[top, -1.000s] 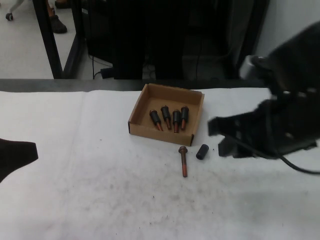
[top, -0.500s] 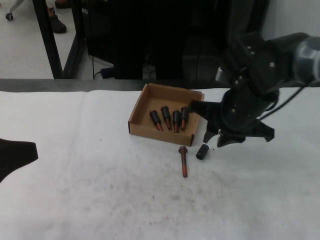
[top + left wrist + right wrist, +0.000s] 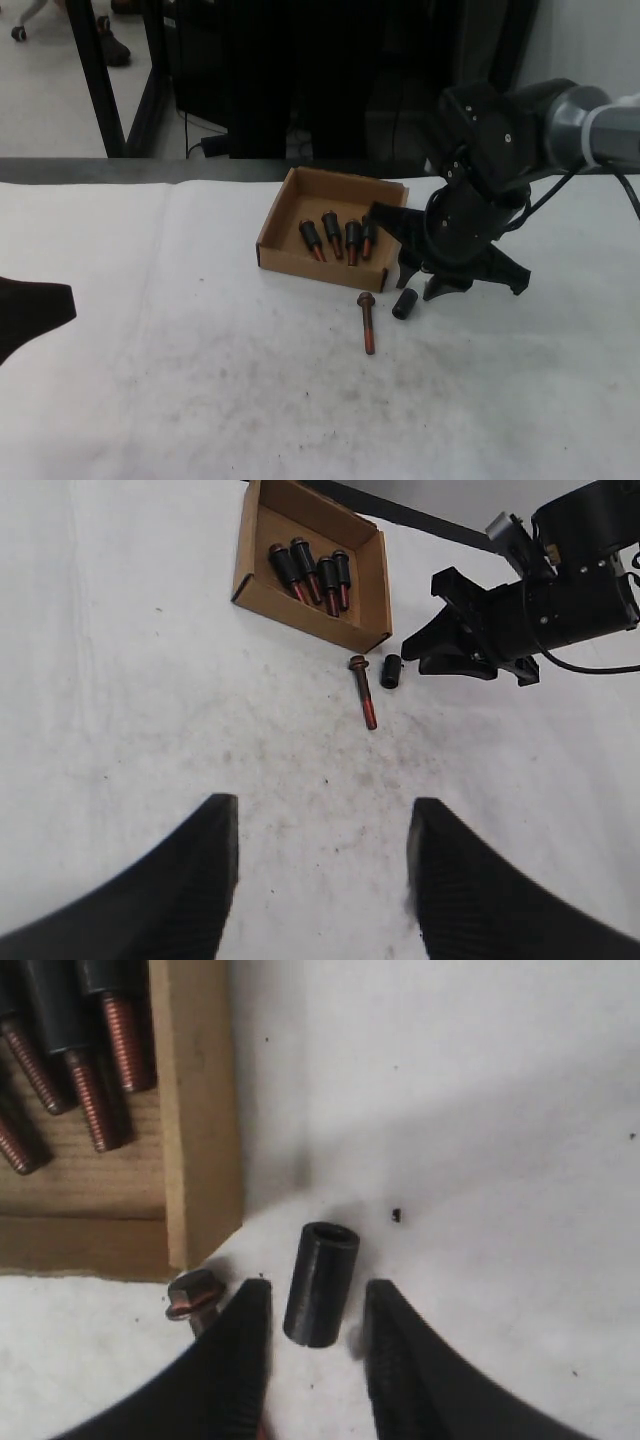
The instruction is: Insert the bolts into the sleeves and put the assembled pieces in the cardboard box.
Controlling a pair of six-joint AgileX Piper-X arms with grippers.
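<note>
We see the right gripper (image 3: 318,1310) with its fingers (image 3: 235,1360) set narrowly apart, one on each side of the loose sleeve (image 3: 320,1282), and closed on nothing. There is a thin gap on one side and a wider one on the other. The sleeve lies on its side on the table (image 3: 200,400), with one end between the fingertips and its open bore pointing away from them.

The right wrist view gives us those gaps and the bore. It also shows the head of the loose bolt (image 3: 364,690) just beside one finger. The left wrist view and the high view give us the bolt's whole length. It lies flat just beside the sleeve without touching it, head toward the cardboard box (image 3: 320,270) and shank toward the table's near edge.

Sleeve, bolt and fingers all sit just off the box's near right corner. The box stands close to the table's far edge and holds four assembled pieces (image 3: 338,238) side by side.

Our left gripper (image 3: 320,810) hangs with its fingers wide apart and empty above the table, well apart from the box on its near side.
</note>
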